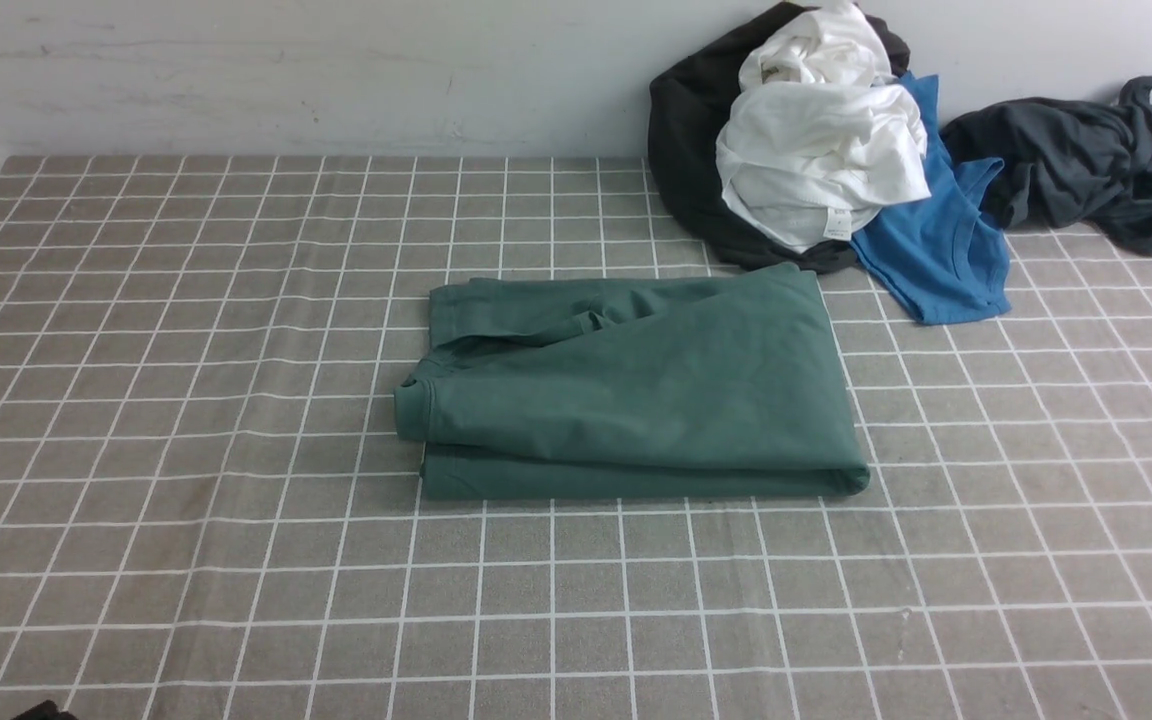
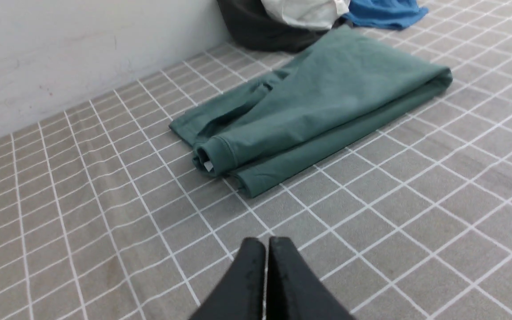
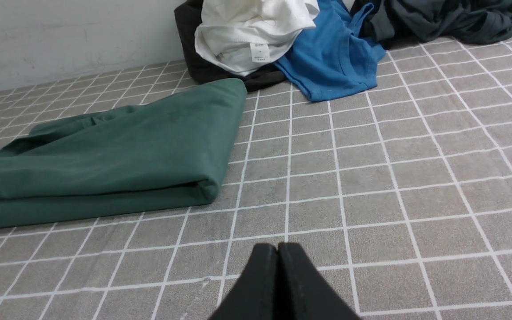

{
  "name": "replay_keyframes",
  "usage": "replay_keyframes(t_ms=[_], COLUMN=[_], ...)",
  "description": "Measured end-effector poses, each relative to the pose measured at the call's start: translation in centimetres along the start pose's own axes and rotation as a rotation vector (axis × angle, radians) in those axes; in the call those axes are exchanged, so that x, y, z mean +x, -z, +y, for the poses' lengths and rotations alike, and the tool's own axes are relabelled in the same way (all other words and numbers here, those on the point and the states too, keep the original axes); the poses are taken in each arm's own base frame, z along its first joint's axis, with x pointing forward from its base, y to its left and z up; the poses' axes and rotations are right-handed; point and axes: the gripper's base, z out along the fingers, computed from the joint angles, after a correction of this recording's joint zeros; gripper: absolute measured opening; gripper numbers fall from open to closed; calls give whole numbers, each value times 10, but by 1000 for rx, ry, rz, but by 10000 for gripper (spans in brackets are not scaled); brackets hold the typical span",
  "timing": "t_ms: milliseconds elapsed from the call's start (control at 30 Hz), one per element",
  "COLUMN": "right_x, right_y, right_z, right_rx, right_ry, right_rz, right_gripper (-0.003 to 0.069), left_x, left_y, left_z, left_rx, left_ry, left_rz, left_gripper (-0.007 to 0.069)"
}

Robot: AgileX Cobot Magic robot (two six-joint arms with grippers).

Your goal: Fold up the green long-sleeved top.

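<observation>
The left fingers [image 2: 266,249] are pointing out over the checked cloth [image 1: 186,420] that is covering the desk, pressed together and gripping nothing. The green long-sleeved top [image 1: 636,390] is lying near the middle of the desk, already folded into a low, roughly rectangular bundle. At its left end a rolled, tube-like end [image 1: 414,408] is jutting slightly past the layers beneath, and a wrinkled opening is showing just behind it. The upper panel is slanting rightwards to a smooth, thick folded edge [image 1: 841,400].

The top is looking soft, limp and fairly light, with nothing fragile about it; cotton like this is unlikely to be slippery, but loose layers could slide apart or bunch. For any further fold, the rounded right edge seems the better hold, pinching every layer together near its corners; taking the rolled left end alone would probably drag the upper layer askew.

The right fingers [image 3: 277,255] are also closed and empty, well apart from the top. Beyond its far right corner, a black garment [image 1: 681,130], white garment [image 1: 816,150] and blue garment [image 1: 936,240] are lying heaped, with a dark grey garment [image 1: 1076,160] crumpled farthest right.
</observation>
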Motion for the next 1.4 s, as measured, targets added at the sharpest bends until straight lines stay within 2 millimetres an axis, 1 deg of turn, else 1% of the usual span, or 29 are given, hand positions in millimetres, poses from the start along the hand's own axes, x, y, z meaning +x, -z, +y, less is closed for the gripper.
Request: replay_keyframes(t_ms=[100, 233, 333, 433, 467, 500, 533, 567, 667, 733, 767, 800, 867, 1033, 1400], right_x=[0, 0, 0, 0, 0, 0, 0, 0, 0, 0, 0, 0, 0, 0, 0], right_y=[0, 0, 0, 0, 0, 0, 0, 0, 0, 0, 0, 0, 0, 0, 0], right_z=[0, 0, 0, 0, 0, 0, 0, 0, 0, 0, 0, 0, 0, 0, 0], right_rx=[0, 0, 0, 0, 0, 0, 0, 1, 1, 1, 1, 1, 1, 1, 1], right_ry=[-2, -7, -11, -12, -12, -13, -14, -12, -12, -12, -12, -12, -12, -12, -11], right_rz=[0, 0, 0, 0, 0, 0, 0, 0, 0, 0, 0, 0, 0, 0, 0], right_gripper=[-14, -14, -14, -14, -14, -14, -14, -14, -14, -14, -14, -14, -14, -14, -14], left_x=[9, 16, 22, 27, 34, 35, 42, 44, 48, 57, 58, 66, 74, 75, 76], left_y=[-6, -13, -18, -23, -27, -27, -30, -31, -32, -33, -33, -34, -33, -32, -31], left_z=[1, 9, 15, 20, 21, 22, 23, 23, 22, 20, 20, 19, 19, 22, 24], left_rx=[-10, -87, -170, -232, -267, -281, -300, -301, -290, -274, -271, -267, -282, -318, -367], left_ry=[-6, -64, -119, -132, -124, -124, -109, -96, -47, 30, 37, 86, 158, 206, 211], left_rz=[27, 21, -25, -88, -131, -153, -181, -184, -158, -66, -57, 22, 94, 107, 116], left_gripper=[-7, -7, -7, -7, -7, -7, -7, -7, -7, -7, -7, -7, -7, -7, -7])
